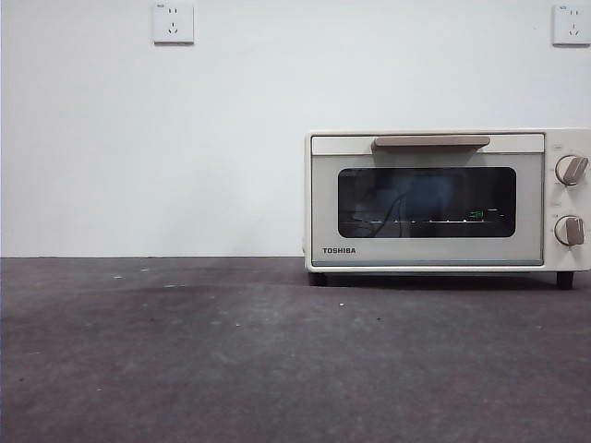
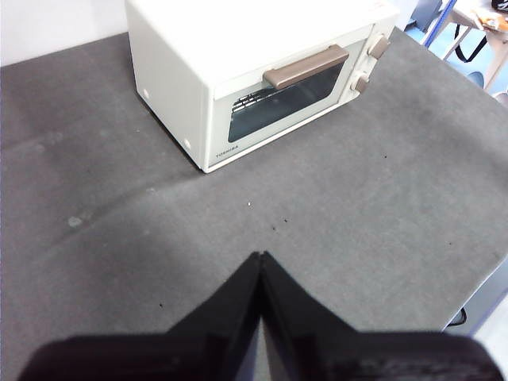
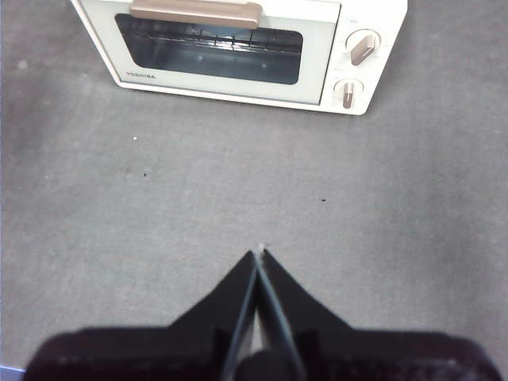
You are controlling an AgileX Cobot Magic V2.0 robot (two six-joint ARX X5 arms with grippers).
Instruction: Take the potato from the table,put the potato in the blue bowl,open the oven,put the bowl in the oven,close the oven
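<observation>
The cream-white oven (image 1: 443, 198) stands at the right of the dark grey table (image 1: 231, 360), its glass door closed and its tan handle (image 1: 430, 142) across the top. Both wrist views also show the oven (image 2: 262, 71) (image 3: 238, 44) with the door closed. Through the glass something bluish shows faintly, too dim to identify. The potato and the blue bowl are hidden or out of view. My left gripper (image 2: 261, 255) hangs shut above bare table, well away from the oven's front. My right gripper (image 3: 259, 254) is likewise shut, over the table before the oven.
Two knobs (image 1: 570, 198) sit on the oven's right side. A white wall with two sockets (image 1: 174, 22) rises behind the table. In the left wrist view the table's edge (image 2: 484, 278) runs close by, with furniture beyond it.
</observation>
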